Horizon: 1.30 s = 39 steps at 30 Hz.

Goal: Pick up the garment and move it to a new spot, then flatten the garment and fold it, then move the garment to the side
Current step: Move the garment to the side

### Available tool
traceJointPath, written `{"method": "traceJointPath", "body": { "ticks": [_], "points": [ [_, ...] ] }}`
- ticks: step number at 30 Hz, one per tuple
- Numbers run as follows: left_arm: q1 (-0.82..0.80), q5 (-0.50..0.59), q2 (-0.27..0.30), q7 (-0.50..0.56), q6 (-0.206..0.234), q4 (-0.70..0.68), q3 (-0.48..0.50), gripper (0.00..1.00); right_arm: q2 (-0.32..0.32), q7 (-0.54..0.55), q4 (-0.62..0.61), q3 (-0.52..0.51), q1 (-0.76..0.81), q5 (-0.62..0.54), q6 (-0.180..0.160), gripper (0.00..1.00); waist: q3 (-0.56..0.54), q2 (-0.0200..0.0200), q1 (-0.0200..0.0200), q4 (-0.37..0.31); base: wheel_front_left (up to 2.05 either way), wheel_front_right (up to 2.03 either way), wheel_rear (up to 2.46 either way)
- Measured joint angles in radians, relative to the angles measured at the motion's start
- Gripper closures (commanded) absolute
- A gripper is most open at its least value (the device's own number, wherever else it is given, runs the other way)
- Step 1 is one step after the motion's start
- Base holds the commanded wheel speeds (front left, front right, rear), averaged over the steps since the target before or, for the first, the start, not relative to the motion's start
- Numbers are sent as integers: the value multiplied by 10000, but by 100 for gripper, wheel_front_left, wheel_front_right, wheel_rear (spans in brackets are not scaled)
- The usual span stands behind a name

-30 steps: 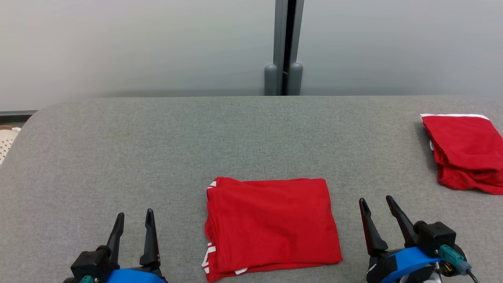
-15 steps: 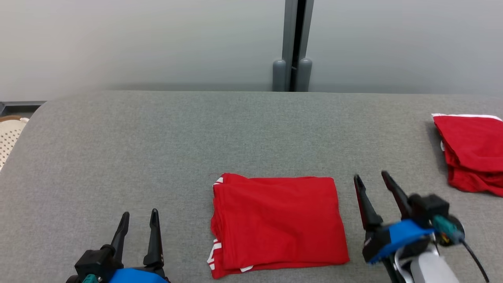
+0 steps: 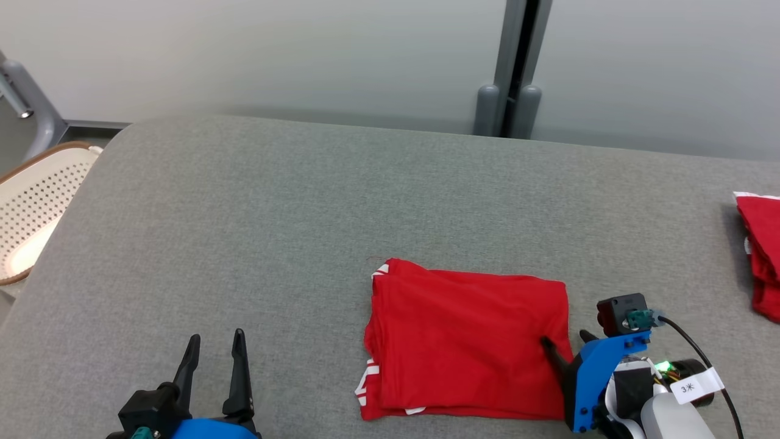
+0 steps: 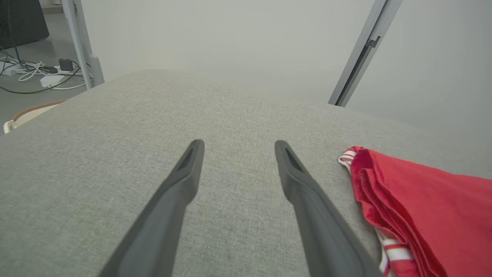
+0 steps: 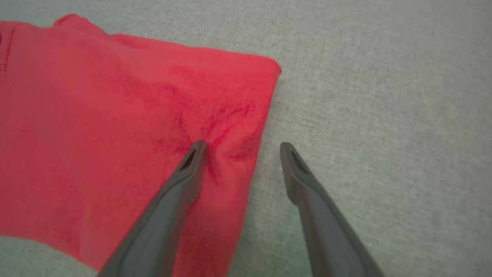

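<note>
A folded red garment point(image 3: 466, 344) with white trim lies flat on the grey table point(image 3: 274, 213), near the front edge. My right gripper point(image 3: 565, 338) stands open, tilted down at the garment's right edge. In the right wrist view the right gripper point(image 5: 242, 148) straddles that edge: one finger point(image 5: 188, 173) presses on the red garment point(image 5: 115, 115) and dimples it, the other finger point(image 5: 303, 181) is over bare table. My left gripper point(image 3: 217, 336) hovers open at the lower left, well apart from the cloth. In the left wrist view the left gripper point(image 4: 238, 145) holds nothing, with the garment point(image 4: 423, 200) to its right.
A second red garment point(image 3: 762, 256) lies at the table's right edge. A white perforated basket point(image 3: 36, 201) stands off the table's left side. Grey posts point(image 3: 509, 110) rise behind the table against the pale wall. Cables point(image 4: 38, 73) lie on the floor at the far left.
The head camera has turned, shifting the whole picture to the right. My right gripper has moved in and tipped down onto the garment's right edge. The left gripper has shifted a little and come down slightly.
</note>
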Motion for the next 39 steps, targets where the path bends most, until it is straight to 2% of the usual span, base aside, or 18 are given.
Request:
{"method": "traceJointPath", "body": {
  "ticks": [6,8,9,10,11,18,27,32,36,39],
  "points": [
    [12,42,-94,0,-58,35,35,0,-25,744,-88,63,168,410,-2,0,165,0,0,283,0,0,0],
    [12,77,-115,0,-82,31,54,0,-29,752,-125,182,135,514,-2,56,230,0,0,286,0,0,0],
    [12,105,-119,0,-86,35,52,0,-36,748,-121,276,83,520,-2,56,263,0,0,263,0,0,0],
    [11,113,-123,0,-102,35,54,0,-38,721,-119,374,13,510,-2,82,297,0,0,225,0,0,0],
    [8,123,-127,0,-130,36,46,0,-54,675,-105,464,-78,483,-2,100,343,0,0,167,0,0,0],
    [-232,424,-121,0,-178,-88,-31,0,-278,94,-174,587,-1058,257,6,100,819,0,0,-701,0,0,0],
    [-875,594,105,-10,-261,-616,-4,0,-1001,-201,-688,-299,-1948,190,0,100,1930,0,2,-3031,0,0,0],
    [-1267,798,355,196,-280,-857,-167,0,-882,-616,-955,-905,-2148,251,0,100,2466,0,3,-4317,0,0,0],
    [-1526,911,518,522,-326,-1108,-359,0,-671,-920,-1018,-1220,-2231,303,2,100,2713,0,2,-5040,0,0,0],
    [-1583,936,619,621,-337,-1191,-397,0,-575,-1085,-1003,-1218,-2393,297,2,100,2799,0,2,-5127,0,0,0]
  ]
}}
